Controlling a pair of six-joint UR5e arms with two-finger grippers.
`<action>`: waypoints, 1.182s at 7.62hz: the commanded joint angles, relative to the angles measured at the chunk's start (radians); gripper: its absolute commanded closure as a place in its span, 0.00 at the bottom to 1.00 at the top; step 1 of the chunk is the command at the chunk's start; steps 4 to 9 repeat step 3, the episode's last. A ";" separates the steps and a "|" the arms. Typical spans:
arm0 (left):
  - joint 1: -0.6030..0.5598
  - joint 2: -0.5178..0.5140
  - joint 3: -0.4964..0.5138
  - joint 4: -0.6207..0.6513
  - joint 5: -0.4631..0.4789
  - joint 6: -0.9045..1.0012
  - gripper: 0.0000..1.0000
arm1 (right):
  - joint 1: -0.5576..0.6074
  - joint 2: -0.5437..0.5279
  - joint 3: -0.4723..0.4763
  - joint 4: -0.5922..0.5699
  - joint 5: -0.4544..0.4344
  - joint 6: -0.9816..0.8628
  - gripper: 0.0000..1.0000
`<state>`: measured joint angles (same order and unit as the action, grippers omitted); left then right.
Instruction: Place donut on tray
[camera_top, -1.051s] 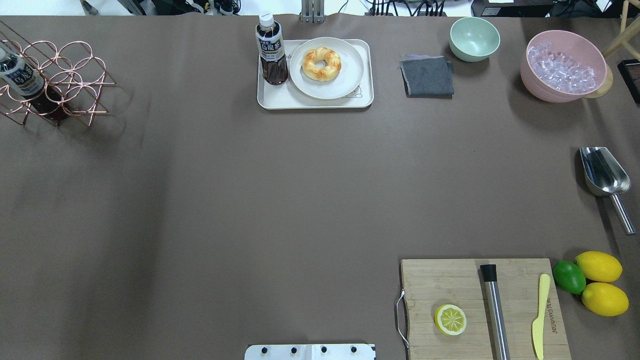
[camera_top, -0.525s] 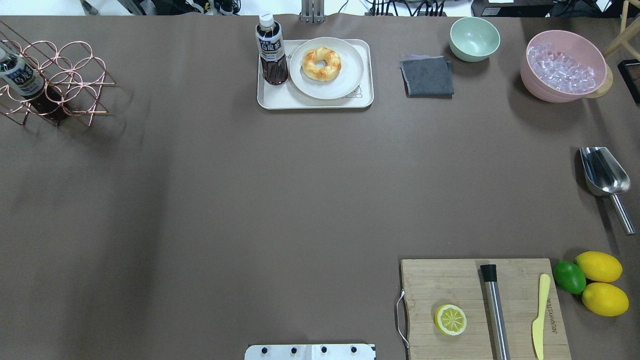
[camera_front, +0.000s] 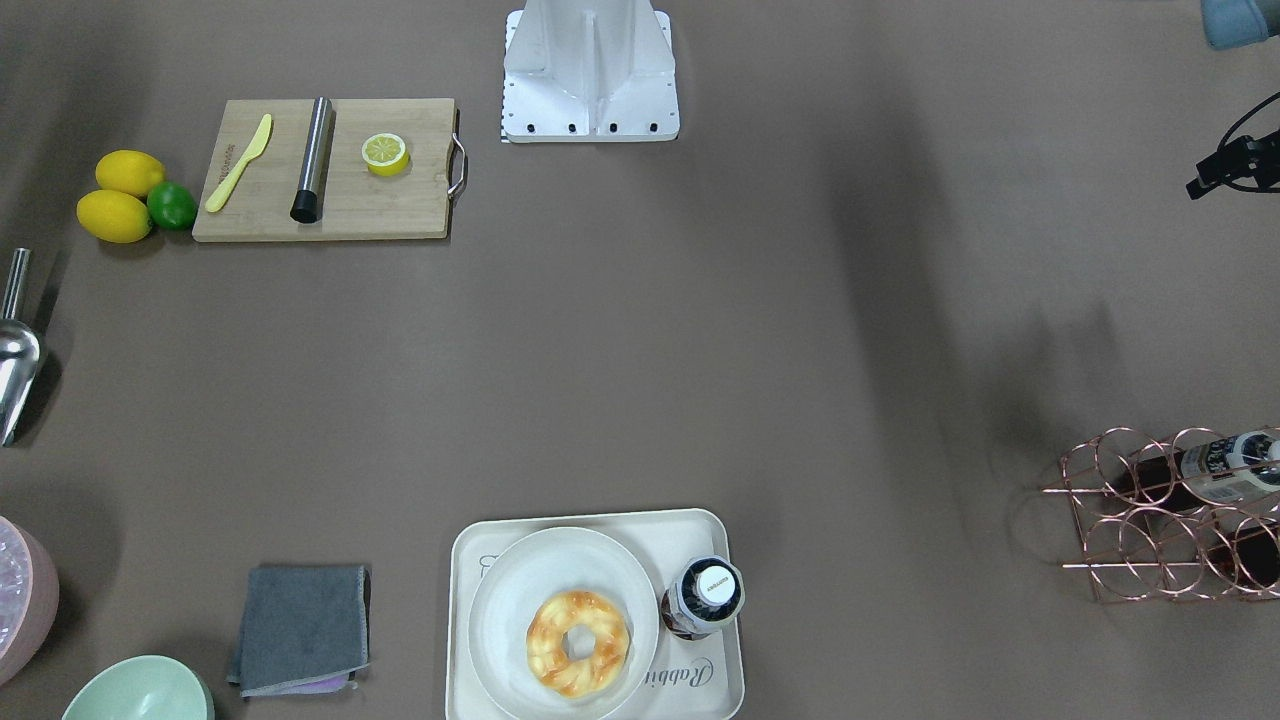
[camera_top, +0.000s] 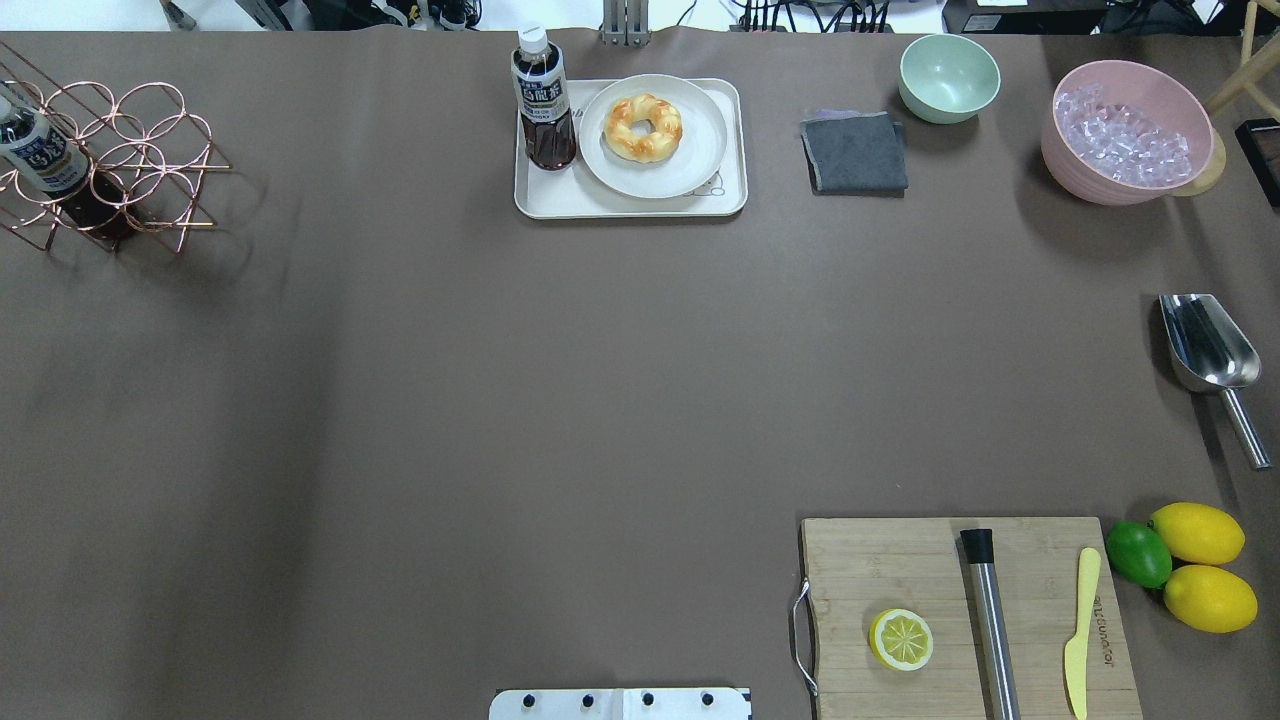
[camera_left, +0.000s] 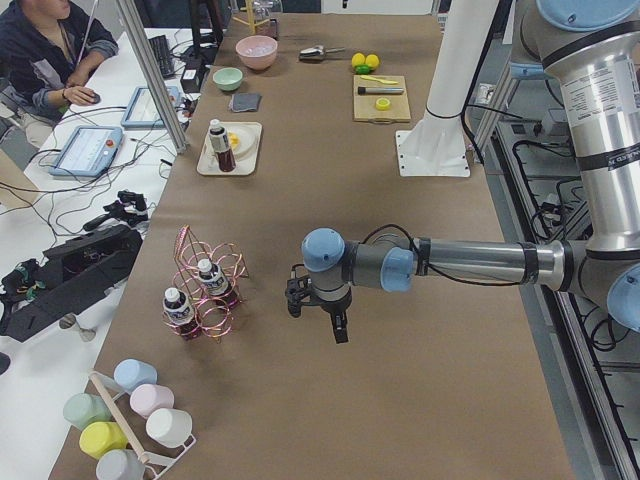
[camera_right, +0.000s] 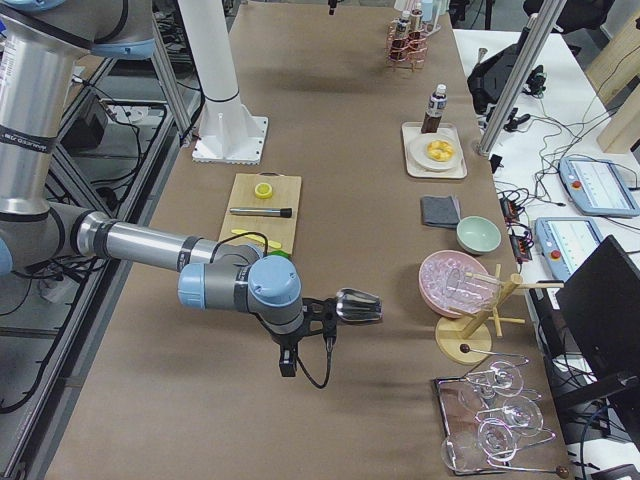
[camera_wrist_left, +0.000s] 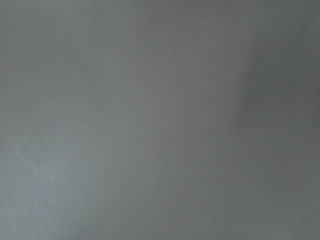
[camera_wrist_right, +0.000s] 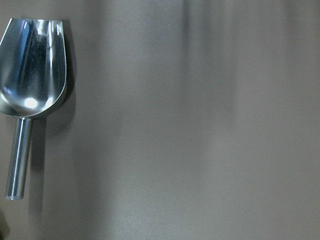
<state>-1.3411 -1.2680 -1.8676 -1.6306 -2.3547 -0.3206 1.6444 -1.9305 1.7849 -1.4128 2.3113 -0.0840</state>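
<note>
1. My left claw hangs low over the table's left end, near a wire rack that holds a bottle. A side camera catches it: it stands wide open and holds nothing.
2. My right claw hangs over the right end, near a steel scoop. It is wide open and empty too.
3. A brown cover, faintly creased, lies over the whole table; my left wrist camera sees only that.
4. White desks with cables run along the far side, and an operator sits there.
5. The donut lies on a round plate, and the plate sits on the tray at the far edge, about midway along.
6. A tea bottle stands upright on the tray, just left of the plate.
7. Right of the tray are a grey cloth, a green bowl and a pink bowl of ice.
8. At near right a board carries a half lemon, a steel rod and a yellow knife.
</note>
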 joint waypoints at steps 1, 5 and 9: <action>0.000 -0.007 0.002 0.000 0.000 0.000 0.02 | -0.002 0.002 0.001 0.000 0.000 0.000 0.00; -0.001 -0.010 0.002 0.002 0.000 0.000 0.02 | -0.002 0.011 0.005 0.000 0.003 -0.002 0.00; -0.001 -0.010 0.002 0.002 0.000 0.000 0.02 | -0.002 0.011 0.005 0.000 0.003 -0.002 0.00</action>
